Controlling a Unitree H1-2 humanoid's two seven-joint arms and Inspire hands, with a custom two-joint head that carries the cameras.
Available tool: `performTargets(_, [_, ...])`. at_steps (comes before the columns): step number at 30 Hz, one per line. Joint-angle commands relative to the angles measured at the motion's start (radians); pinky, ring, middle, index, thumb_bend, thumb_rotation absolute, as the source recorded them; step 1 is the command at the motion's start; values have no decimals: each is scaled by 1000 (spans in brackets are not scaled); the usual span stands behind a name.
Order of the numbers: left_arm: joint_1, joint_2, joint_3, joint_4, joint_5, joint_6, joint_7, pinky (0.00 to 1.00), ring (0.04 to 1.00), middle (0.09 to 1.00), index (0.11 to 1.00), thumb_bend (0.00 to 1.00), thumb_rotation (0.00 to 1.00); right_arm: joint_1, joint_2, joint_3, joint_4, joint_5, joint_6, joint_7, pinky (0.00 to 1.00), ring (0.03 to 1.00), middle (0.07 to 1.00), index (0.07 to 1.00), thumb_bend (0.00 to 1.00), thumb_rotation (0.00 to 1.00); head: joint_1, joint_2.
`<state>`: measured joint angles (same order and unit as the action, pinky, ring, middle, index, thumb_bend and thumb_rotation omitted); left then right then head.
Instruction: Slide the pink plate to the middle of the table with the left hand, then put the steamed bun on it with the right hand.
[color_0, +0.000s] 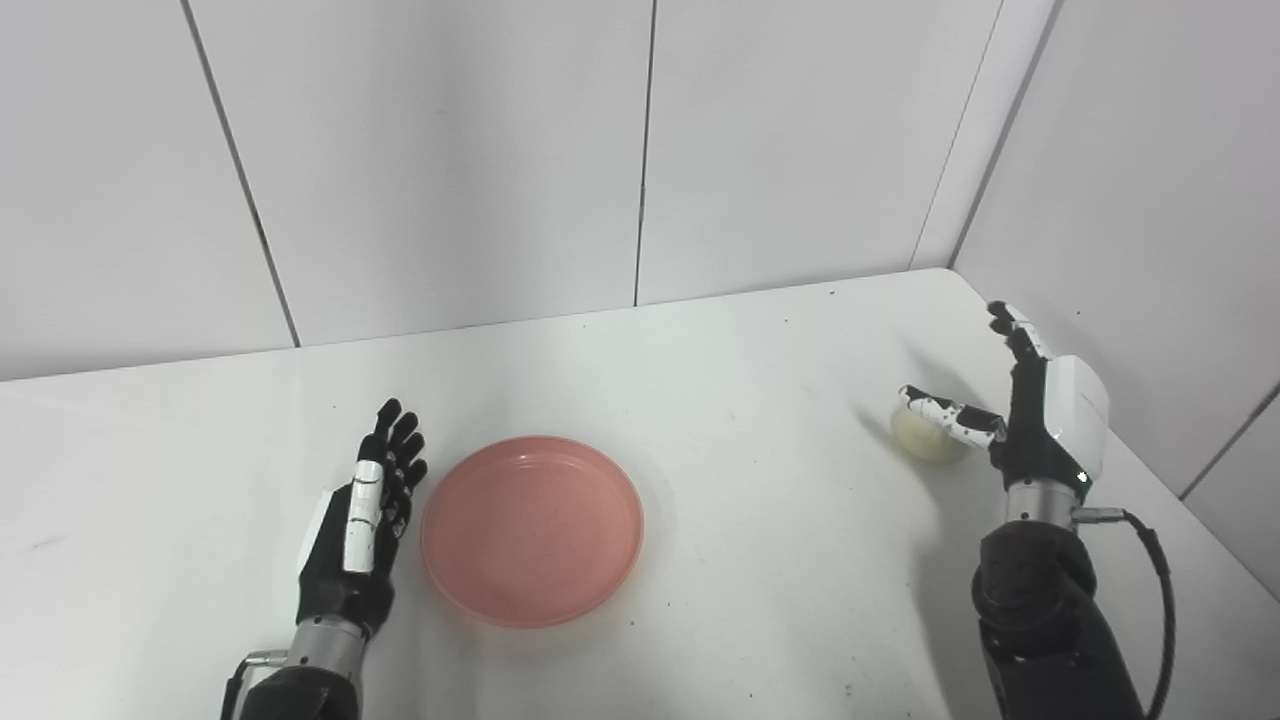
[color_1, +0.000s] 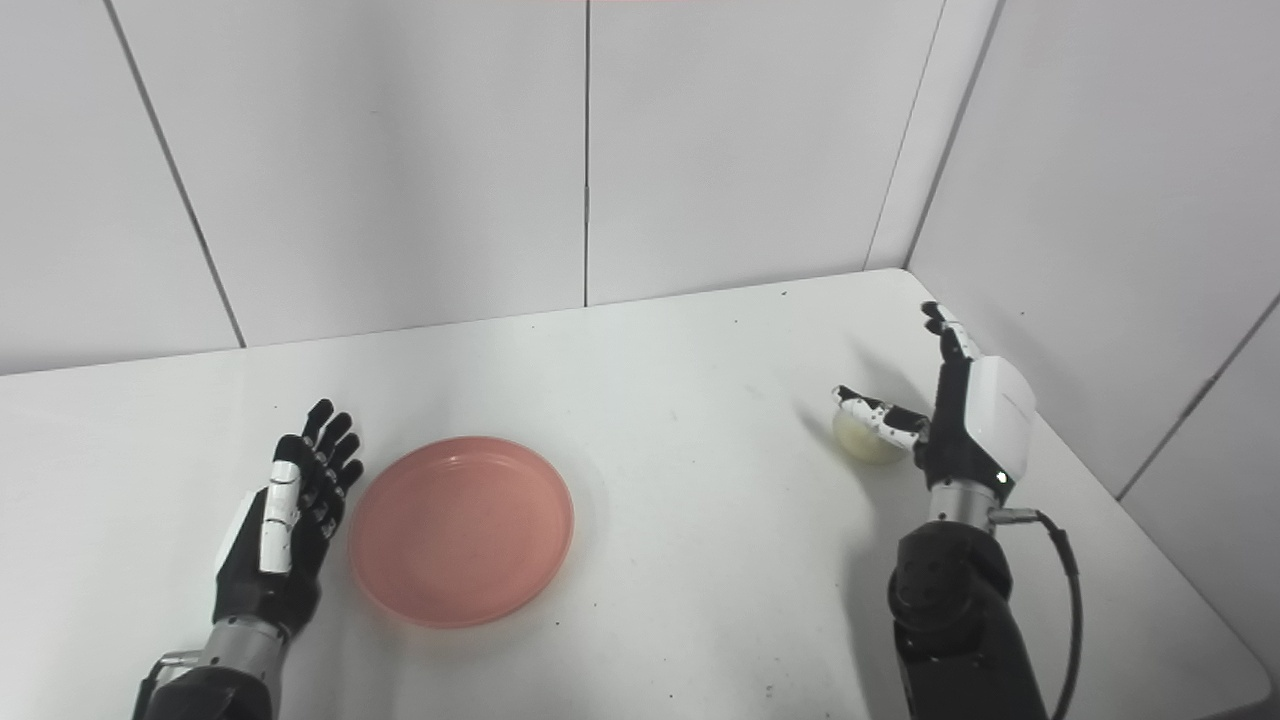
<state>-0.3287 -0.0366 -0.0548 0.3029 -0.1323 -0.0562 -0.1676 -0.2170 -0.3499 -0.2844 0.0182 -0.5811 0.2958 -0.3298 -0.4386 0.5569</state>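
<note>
The pink plate (color_0: 532, 528) lies flat and empty on the white table, left of its middle. My left hand (color_0: 365, 525) is open, fingers straight, just left of the plate's rim; I cannot tell whether it touches the rim. The pale steamed bun (color_0: 925, 435) sits on the table at the far right. My right hand (color_0: 1030, 405) is open right beside the bun, its thumb lying across the bun's top and near side, its fingers pointing up and away. In the right eye view the plate (color_1: 461, 530), bun (color_1: 865, 437), left hand (color_1: 285, 525) and right hand (color_1: 960, 405) stand the same way.
The white table (color_0: 740, 400) meets white wall panels at the back and on the right, close behind my right hand. The table's right edge (color_0: 1190, 500) runs just beyond the right arm. A black cable (color_0: 1160, 600) hangs from the right wrist.
</note>
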Motion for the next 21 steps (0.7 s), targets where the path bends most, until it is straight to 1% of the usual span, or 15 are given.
performTargets(1, [8, 24, 13, 18, -14, -3, -19, 1000, 1000, 1000, 1000, 668, 1000, -32, -20, 7, -9, -23, 4, -35, 679, 802, 815, 823, 808, 237, -12, -1])
performTargets(5, [5, 34, 20, 25, -29, 0, -33, 1000, 1000, 1000, 1000, 673, 1000, -35, -14, 38, 27, -29, -10, -49, 692, 823, 841, 821, 809, 260, -48, -7])
performTargets(6, [4, 38, 20, 29, -31, -3, -38, 1000, 1000, 1000, 1000, 675, 1000, -37, -15, 47, 37, -35, -9, -54, 695, 823, 842, 821, 808, 264, -48, -7])
performTargets(8, [1, 43, 24, 34, -37, 1, -44, 1000, 1000, 1000, 1000, 679, 1000, -44, -18, 69, 68, -47, -1, -59, 712, 823, 840, 820, 803, 278, -72, -15])
performTargets(10, [-2, 48, 26, 38, -43, 7, -51, 1000, 1000, 1000, 1000, 684, 1000, -51, -19, 82, 93, -48, 2, -66, 716, 814, 829, 813, 807, 265, -88, -17])
performTargets(14, [-1, 51, 24, 35, -44, 8, -57, 1000, 1000, 1000, 1000, 679, 1000, -54, -11, 90, 110, -26, 5, -58, 693, 805, 820, 803, 815, 268, -100, -23])
performTargets(16, [-2, 52, 23, 36, -45, 8, -59, 1000, 1000, 1000, 1000, 680, 1000, -54, -12, 96, 119, -15, 12, -40, 703, 814, 827, 808, 803, 285, -102, -23])
performTargets(19, [-3, 55, 22, 39, -45, 6, -63, 1000, 1000, 1000, 1000, 675, 1000, -55, -15, 103, 130, -6, 12, -37, 710, 817, 828, 808, 795, 286, -104, -23])
performTargets(21, [-3, 54, 24, 35, -47, 15, -62, 1000, 1000, 1000, 1000, 672, 1000, -55, -14, 108, 131, -2, 23, -29, 703, 811, 828, 809, 792, 274, -105, -23])
